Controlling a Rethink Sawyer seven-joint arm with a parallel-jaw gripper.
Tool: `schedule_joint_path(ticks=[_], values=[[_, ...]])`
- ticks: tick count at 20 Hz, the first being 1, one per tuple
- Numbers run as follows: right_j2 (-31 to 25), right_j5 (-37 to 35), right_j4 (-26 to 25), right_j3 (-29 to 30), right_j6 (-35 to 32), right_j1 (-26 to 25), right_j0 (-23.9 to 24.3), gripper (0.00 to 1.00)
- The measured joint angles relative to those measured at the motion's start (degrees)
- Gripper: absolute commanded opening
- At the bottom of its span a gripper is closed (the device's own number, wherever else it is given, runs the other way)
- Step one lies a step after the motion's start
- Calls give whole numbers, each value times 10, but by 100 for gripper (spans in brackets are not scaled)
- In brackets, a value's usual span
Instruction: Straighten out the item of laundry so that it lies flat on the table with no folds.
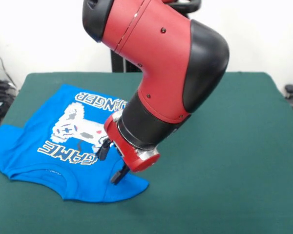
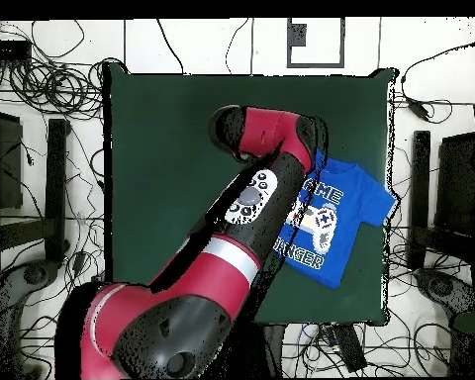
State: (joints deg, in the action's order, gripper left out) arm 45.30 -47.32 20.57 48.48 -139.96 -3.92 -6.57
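Note:
The bright blue T-shirt (image 1: 63, 141) lies print up on the left part of the dark green table (image 1: 224, 161), with the lettering upside down towards me. Its left sleeve reaches the table's left edge. Its near right corner (image 1: 134, 187) lies bunched under the gripper. My gripper (image 1: 111, 162) hangs just over that corner, its two black fingers (image 1: 103, 150) apart and holding nothing. The red arm hides the shirt's far right part. In the overhead view the shirt (image 2: 340, 223) lies near the table's (image 2: 172, 148) right edge, and the arm (image 2: 271, 158) hides the gripper.
The robot's black pedestal (image 1: 122, 63) stands at the table's far side. Cables (image 2: 44, 69) and dark equipment (image 2: 24, 198) lie on the floor around the table. The green top extends wide to the right of the shirt in the front view.

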Motion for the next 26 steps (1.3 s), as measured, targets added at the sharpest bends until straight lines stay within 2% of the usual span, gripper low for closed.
schedule_joint_path(ticks=[26], values=[[-44, 0, 3, 4, 0, -4, -2, 100]])
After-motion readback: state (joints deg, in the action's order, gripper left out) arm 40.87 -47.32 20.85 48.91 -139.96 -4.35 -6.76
